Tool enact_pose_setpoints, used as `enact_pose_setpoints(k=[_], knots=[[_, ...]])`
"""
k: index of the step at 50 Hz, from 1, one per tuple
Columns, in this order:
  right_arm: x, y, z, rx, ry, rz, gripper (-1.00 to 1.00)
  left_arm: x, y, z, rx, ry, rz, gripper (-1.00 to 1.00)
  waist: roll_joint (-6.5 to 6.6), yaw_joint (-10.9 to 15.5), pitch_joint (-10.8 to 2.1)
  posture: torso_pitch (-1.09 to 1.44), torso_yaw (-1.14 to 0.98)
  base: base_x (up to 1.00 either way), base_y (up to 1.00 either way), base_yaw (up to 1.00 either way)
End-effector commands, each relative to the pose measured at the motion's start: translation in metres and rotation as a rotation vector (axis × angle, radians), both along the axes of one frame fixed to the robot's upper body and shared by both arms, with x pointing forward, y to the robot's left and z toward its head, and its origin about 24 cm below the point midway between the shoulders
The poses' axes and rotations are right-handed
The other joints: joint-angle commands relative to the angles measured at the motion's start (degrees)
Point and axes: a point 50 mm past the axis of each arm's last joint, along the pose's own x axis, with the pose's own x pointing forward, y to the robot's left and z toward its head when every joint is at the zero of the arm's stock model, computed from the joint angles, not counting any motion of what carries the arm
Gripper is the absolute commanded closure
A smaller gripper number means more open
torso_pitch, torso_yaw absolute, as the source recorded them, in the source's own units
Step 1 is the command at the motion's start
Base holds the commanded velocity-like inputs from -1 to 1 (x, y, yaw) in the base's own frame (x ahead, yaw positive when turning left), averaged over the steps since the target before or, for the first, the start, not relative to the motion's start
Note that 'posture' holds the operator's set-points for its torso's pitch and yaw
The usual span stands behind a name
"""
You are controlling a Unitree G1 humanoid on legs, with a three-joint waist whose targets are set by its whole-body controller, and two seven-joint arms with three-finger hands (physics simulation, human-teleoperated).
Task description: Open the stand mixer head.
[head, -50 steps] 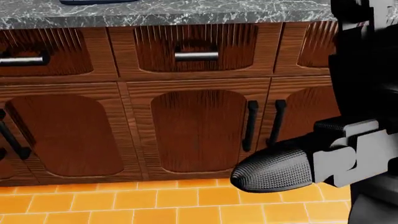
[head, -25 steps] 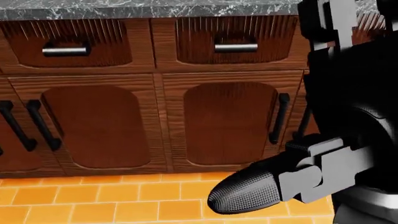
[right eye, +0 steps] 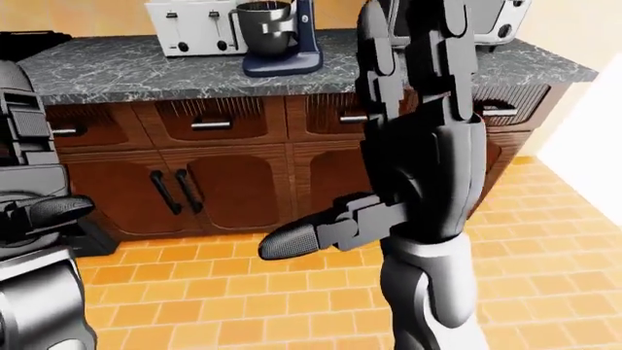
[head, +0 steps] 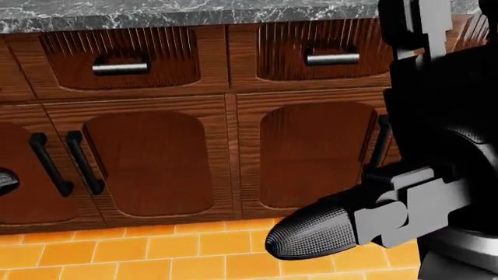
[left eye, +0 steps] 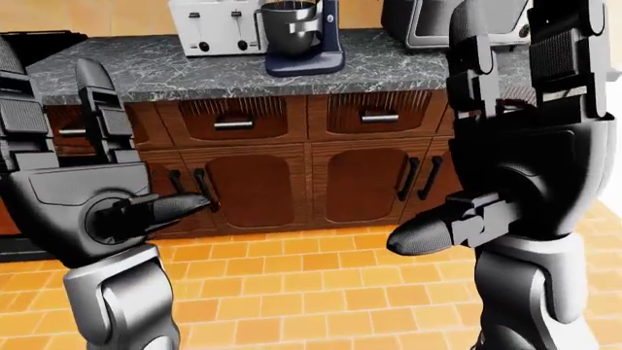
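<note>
Our view has slid sideways along the cabinets [head: 156,157], so we are still approaching: the stand mixer [left eye: 297,36] waits at the upper middle on the counter [left eye: 146,73], while our left hand [left eye: 92,197] and right hand [left eye: 515,146] hang empty, fingers released.

Head view low; eye views share cabinets [left eye: 292,175].

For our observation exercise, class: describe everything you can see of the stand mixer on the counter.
The stand mixer stands upright on the grey marbled counter, near the top of the eye views, just right of a white toaster. It has a dark blue base and column and a shiny metal bowl with a handle. Its head is cut off by the picture's top edge, so open or closed cannot be told. Neither robot hand touches it.
</note>
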Motion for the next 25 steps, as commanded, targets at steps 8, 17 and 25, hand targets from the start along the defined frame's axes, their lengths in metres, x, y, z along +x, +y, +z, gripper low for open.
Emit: enact_pose_setpoints(k=[8,17,25], knots=[[-0.0047,-0.0004,-0.0002,-0.033,-0.045,-0.035,-1.00,-0.0087,-0.0036,0.0108,0.021,-0.089,-0.010,-1.00,1.19,-0.1,-2.56,0.00,0.00,0.00,0.08,0.00],[-0.0033,-0.0002,-0.0018,-0.066,-0.037,-0.056,-1.00,-0.0094,-0.0043,0.0110,0.025,-0.092,-0.010,-1.00,-0.18,0.9,-1.89,0.00,0.00,0.40,0.00,0.00],[-0.0053,0.0009,-0.0010,-0.060,-0.043,-0.038,-1.00,-0.0094,-0.0043,0.0114,0.026,-0.094,-0.010,-1.00,-0.57,0.6,1.15,0.00,0.00,0.47,0.00,0.00]])
